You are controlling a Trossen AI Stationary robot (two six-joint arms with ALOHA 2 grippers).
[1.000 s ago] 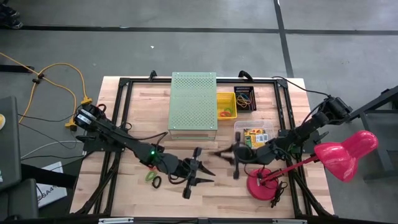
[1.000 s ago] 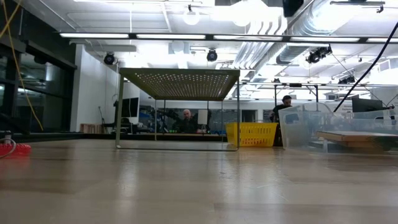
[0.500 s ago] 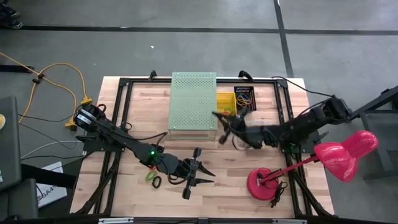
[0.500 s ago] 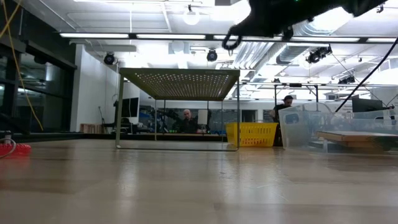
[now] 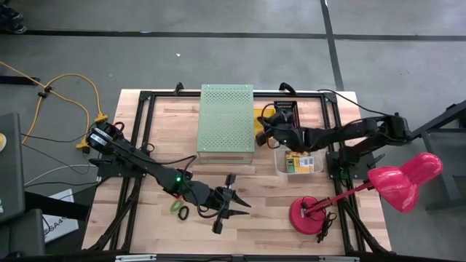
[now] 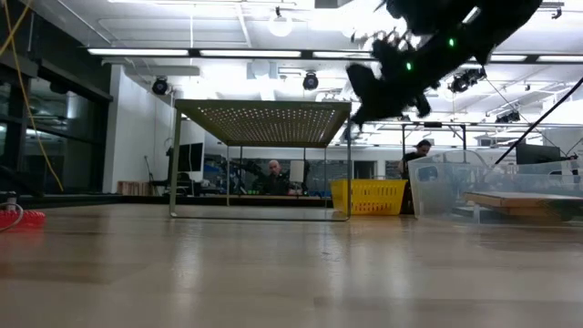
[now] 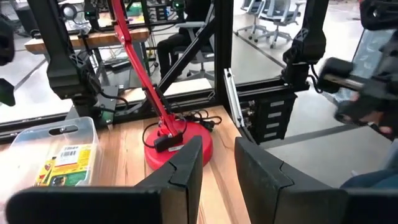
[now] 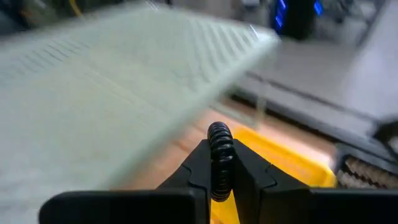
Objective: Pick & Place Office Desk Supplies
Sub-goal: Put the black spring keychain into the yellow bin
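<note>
Black elastic band loop (image 8: 219, 158) pinched between right end effector (image 8: 219, 180) fingertips, above yellow bin (image 8: 283, 163)

The high view looks straight down on the tabletop (image 5: 160, 124). The low view faces level across it. Both show the perforated box (image 5: 226, 120).

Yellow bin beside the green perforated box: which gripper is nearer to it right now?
Right. The right gripper, shut on a black band loop, hangs at the yellow bin. The left gripper sits open near the table's front edge, far from it.
</note>
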